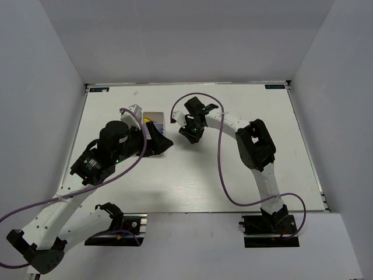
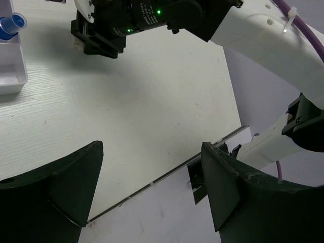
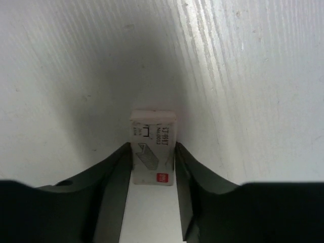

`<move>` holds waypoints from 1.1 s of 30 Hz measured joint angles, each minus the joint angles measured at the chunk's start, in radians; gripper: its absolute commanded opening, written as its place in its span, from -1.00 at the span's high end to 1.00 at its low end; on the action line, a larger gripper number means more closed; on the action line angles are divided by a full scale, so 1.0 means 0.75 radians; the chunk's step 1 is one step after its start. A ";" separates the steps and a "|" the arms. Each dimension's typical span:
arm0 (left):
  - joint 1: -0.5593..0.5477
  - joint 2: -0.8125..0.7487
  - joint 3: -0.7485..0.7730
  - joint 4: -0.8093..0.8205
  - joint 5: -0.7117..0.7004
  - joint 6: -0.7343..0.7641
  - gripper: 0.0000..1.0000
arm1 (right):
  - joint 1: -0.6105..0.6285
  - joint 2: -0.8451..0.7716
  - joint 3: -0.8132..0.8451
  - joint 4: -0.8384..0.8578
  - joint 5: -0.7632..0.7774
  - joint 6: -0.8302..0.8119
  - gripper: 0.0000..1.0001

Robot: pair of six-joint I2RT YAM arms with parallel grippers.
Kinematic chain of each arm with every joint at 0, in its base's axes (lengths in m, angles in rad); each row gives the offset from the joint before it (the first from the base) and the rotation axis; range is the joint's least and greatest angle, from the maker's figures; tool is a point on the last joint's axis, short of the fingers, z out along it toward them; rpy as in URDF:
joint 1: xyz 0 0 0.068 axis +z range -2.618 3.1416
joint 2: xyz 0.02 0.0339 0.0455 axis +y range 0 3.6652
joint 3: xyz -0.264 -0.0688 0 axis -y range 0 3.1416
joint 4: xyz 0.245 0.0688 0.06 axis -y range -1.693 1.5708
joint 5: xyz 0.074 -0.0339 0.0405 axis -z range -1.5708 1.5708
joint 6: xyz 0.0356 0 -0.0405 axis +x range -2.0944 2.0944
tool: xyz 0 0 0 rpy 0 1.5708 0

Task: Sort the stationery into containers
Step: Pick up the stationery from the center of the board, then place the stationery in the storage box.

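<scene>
My right gripper (image 3: 153, 154) is shut on a small white staple box (image 3: 152, 132) with a grey drawing and a red mark, held close over the white table. In the top view this gripper (image 1: 189, 133) is just right of the white organizer box (image 1: 156, 116), which my left arm mostly hides. My left gripper (image 2: 152, 149) is open and empty, hovering over bare table; in the top view it (image 1: 161, 146) overlaps the organizer's right part. A blue-capped clear glue bottle (image 2: 10, 24) lies in the organizer (image 2: 12, 81) at the left wrist view's upper left.
The right arm's wrist (image 2: 136, 20) and white link (image 2: 263, 35) cross the left wrist view. The table's front edge (image 2: 167, 174) runs below the left fingers. Grey walls enclose the table (image 1: 256, 151) on three sides.
</scene>
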 measured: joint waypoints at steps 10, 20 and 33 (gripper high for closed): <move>0.000 0.000 0.047 0.012 0.003 0.001 -0.75 | -0.004 -0.024 -0.012 -0.060 -0.120 -0.032 0.89; 0.000 -0.020 0.082 0.178 0.044 0.026 -0.75 | 0.100 -0.268 0.156 -0.158 -0.623 -0.006 0.89; 0.000 -0.086 0.122 0.215 0.061 0.047 -0.75 | 0.328 -0.079 0.373 -0.037 -0.606 0.168 0.89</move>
